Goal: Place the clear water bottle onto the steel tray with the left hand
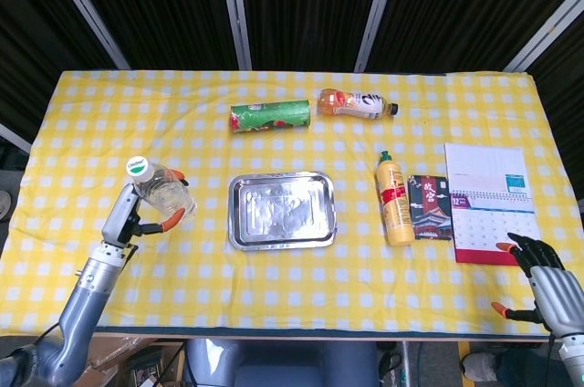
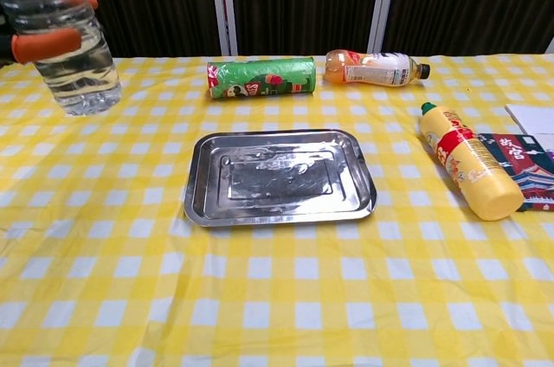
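Bottle (image 1: pixel 157 188) was up off the bench (image 1: pixel 91 122) when I looked, clear plastic with a white cap and some water sloshing in the bottom. Left hand (image 1: pixel 137 214) had it wrapped by the body, orange fingertips (image 2: pixel 45 43) curled around the front, and from the chest camera the bottle floated high in the top left corner with its base clearly above the yellow checked cloth. It hung over the bench's left side, nearer the front edge than the back, and left of the steel tray (image 1: pixel 281 210), not over it.

That tray sat flat around the middle of the bench, a bit toward the front, with nothing in it.

Right hand (image 1: pixel 547 282) was way off at the front right corner, holding nothing, dark fingers spread apart with orange tips showing.

Other stuff lying around: a green snack can (image 1: pixel 272 117) on its side toward the back edge, an orange drink bottle (image 1: pixel 356 104) lying just to its right, a yellow squeeze bottle (image 1: pixel 395 201) lying down right of the tray, touching a small dark booklet (image 1: pixel 430 207) beside it, and a calendar (image 1: pixel 488 201) by the right edge.
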Controlling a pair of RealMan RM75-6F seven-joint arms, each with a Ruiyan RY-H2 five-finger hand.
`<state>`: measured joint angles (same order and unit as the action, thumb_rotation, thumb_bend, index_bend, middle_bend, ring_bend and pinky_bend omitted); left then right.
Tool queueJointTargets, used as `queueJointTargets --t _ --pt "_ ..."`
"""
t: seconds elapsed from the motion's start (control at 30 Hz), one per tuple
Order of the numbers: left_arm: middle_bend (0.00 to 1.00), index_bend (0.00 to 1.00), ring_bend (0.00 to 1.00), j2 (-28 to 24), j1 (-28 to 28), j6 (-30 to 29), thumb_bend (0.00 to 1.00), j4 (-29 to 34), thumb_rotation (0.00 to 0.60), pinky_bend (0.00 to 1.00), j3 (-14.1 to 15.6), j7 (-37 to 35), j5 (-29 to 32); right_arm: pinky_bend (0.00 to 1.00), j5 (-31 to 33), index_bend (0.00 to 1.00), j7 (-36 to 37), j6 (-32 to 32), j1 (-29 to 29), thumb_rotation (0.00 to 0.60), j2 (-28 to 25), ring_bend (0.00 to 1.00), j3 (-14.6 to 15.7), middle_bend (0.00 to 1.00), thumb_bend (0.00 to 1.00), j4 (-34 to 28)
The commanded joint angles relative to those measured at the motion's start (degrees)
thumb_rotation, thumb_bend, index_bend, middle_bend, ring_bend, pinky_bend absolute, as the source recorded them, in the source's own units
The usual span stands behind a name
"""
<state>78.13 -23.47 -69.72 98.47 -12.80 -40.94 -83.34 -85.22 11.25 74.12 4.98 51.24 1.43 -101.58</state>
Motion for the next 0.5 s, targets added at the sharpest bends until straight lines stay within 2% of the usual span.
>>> queueJointTargets --t 0.03,0.1,0.2,0.33,0.5 --pt "0.59 0.55 0.35 -11.46 5.02 -5.81 0.53 12.48 0.6 0.43 0.38 3.45 -1.34 0.05 0.06 0.21 0.29 0.26 -0.14 0.6 -0.14 0.06 -0.02 0.1 0.16 -0.09" --pt "0.59 0.55 0.35 -16.56 8.86 -10.42 0.52 16.35 0.6 0.42 1.18 4.32 -2.26 0.05 -0.22 0.21 0.81 0.48 -0.22 0.6 -0.39 0.06 0.03 0.1 0.16 -0.04" --pt "0.59 0.55 0.35 -22.12 13.15 -15.81 0.52 16.53 0.6 0.42 1.17 2.75 -1.68 0.05 -0.61 0.21 1.72 0.62 -0.28 0.6 -0.53 0.06 0.13 0.1 0.16 0.01" --pt "0.58 0.55 0.34 -27.16 17.08 -18.36 0.51 12.02 0.6 0.42 1.1 -4.91 2.01 0.05 -1.45 0.21 2.17 0.58 -0.2 0.6 -0.55 0.06 0.4 0.1 0.16 -0.11" --pt "0.58 0.55 0.34 -28.53 18.91 -17.49 0.51 3.59 0.6 0.41 0.11 -14.96 6.64 0.05 -2.1 0.21 1.76 0.26 0.04 0.6 -0.33 0.06 0.67 0.1 0.16 -0.6"
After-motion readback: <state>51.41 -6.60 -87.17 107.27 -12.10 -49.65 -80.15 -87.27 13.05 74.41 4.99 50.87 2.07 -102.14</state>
